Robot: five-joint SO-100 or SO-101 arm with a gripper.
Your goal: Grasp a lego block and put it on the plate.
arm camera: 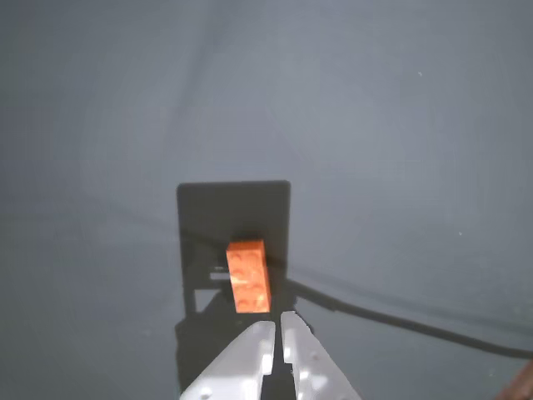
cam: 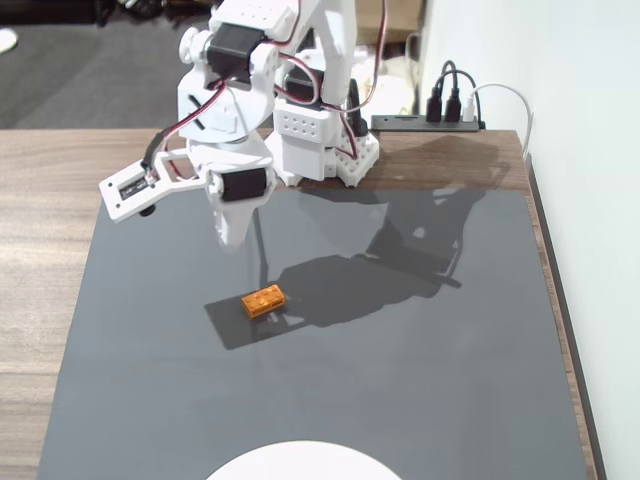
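Note:
The orange lego block [cam: 263, 300] lies flat on the dark grey mat [cam: 420, 360], near its middle. In the wrist view the lego block [arm camera: 248, 275] sits just ahead of my fingertips, long side pointing away. My white gripper [cam: 232, 240] hangs above the mat, behind and slightly left of the block in the fixed view. In the wrist view my gripper [arm camera: 277, 321] has its jaws nearly together with only a thin slit between them, holding nothing. The white plate [cam: 300, 462] shows only as an arc at the bottom edge of the fixed view.
The arm's base [cam: 320, 150] stands at the back of the wooden table [cam: 40, 260]. A black USB hub [cam: 428, 122] with cables sits at the back right beside a white wall [cam: 570, 120]. The mat's right edge runs close to the wall.

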